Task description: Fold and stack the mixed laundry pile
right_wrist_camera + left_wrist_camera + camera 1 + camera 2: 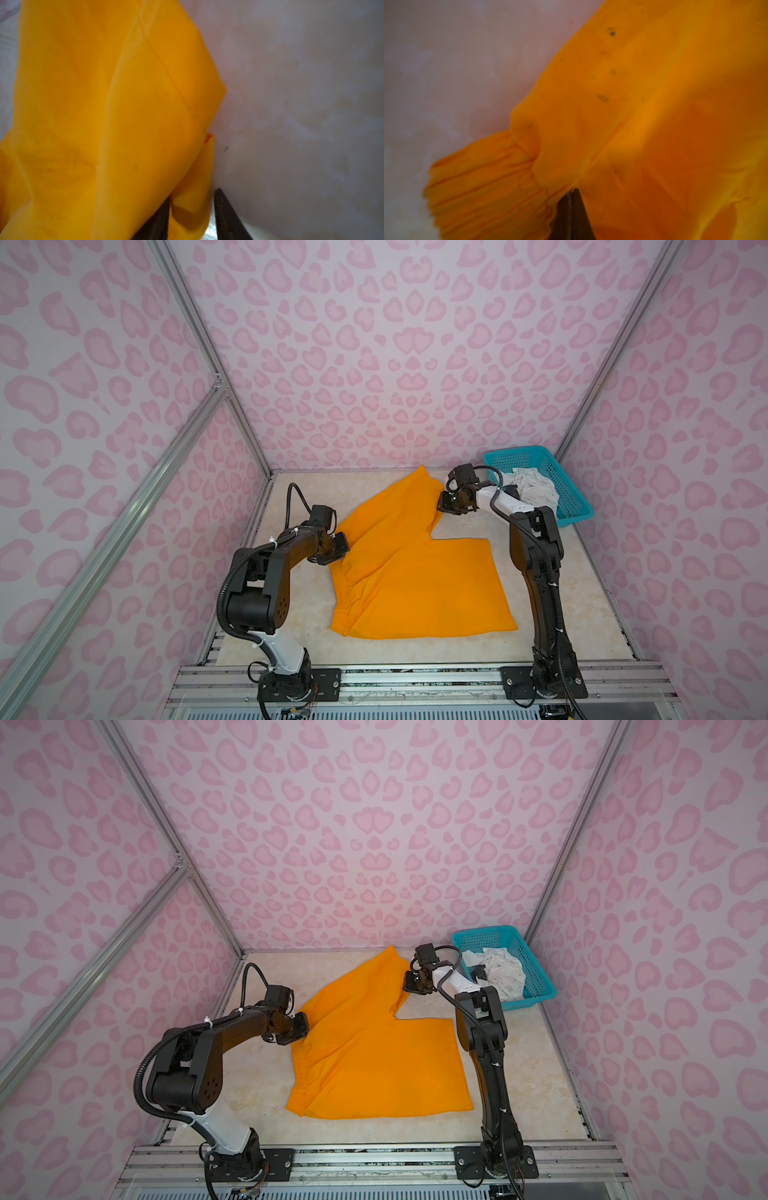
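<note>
Nearest of all is the metal rail (415, 676) that carries both arms; the teal basket (579, 506) stands at the far end of the table (291, 497) from it and serves to place the rest. The white shirt (534, 489) lies crumpled inside the basket. The orange shorts (415, 572) are spread on the table just beside the basket, on its side toward the left arm. One leg lies flat and the other rises in a fold close to the basket's near corner. The right pincer (448, 506) hangs at that raised leg, next to the basket. In its wrist view its jaws stand apart with a fold of cloth between them, touching one finger (158, 218) and clear of the other, so it does not look clamped. The left pincer (338, 551), on the far side of the shorts from the basket, is pressed together on the corner of the gathered waistband (483, 187). The shorts look light, thin and limp, so they will probably sag wherever unsupported, and the smooth cloth could slip from a shallow pinch. The waistband and the leg hems, doubled and stitched, seem the firmest places to take hold.
</note>
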Controlling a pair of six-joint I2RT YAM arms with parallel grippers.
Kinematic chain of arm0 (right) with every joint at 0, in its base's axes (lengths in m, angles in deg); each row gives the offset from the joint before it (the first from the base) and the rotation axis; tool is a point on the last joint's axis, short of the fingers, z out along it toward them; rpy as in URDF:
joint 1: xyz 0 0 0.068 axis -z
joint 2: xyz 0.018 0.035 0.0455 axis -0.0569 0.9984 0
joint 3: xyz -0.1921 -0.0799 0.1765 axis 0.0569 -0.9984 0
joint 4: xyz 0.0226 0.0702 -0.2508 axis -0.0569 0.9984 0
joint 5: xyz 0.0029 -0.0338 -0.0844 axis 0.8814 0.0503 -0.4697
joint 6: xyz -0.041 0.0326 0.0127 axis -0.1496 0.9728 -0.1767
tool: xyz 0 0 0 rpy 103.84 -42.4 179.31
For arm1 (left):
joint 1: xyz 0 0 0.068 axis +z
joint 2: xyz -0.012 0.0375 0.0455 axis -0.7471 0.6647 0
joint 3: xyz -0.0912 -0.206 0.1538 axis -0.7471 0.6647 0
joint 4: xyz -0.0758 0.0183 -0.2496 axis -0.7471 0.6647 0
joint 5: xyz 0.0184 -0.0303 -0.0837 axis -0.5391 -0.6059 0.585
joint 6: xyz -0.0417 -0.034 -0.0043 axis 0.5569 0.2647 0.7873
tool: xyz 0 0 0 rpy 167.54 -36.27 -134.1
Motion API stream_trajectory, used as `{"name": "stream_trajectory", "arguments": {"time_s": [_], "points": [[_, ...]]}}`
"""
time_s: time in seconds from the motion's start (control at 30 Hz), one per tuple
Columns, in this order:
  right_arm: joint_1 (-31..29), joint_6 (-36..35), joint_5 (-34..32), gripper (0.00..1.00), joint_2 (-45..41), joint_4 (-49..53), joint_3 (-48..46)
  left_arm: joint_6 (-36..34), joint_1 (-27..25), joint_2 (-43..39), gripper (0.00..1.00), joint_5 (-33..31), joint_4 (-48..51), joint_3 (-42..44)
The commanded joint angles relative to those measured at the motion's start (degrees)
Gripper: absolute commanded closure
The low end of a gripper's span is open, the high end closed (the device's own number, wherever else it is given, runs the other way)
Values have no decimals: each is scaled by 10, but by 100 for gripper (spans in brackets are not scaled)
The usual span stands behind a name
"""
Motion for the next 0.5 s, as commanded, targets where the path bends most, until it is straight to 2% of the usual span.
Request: {"name": "stream_trajectory", "arguments": {"time_s": [0.0, 0.1, 0.17, 0.3, 0.47], "points": [[-5, -1, -13, 74, 23, 31, 25, -5, 0, 3, 97, -5, 11, -7], [-6, -6, -57, 90, 20, 62, 31, -4, 0, 2, 97, -12, 15, -10], [0, -7, -87, 99, -9, 58, -9, -4, 1, 4, 97, -16, 18, -14], [26, -2, -100, 100, -106, 13, -145, -4, 5, 15, 97, -11, 21, -23], [57, -8, -30, 100, -207, -35, -304, -7, 6, 33, 97, 1, 18, -39]]}}
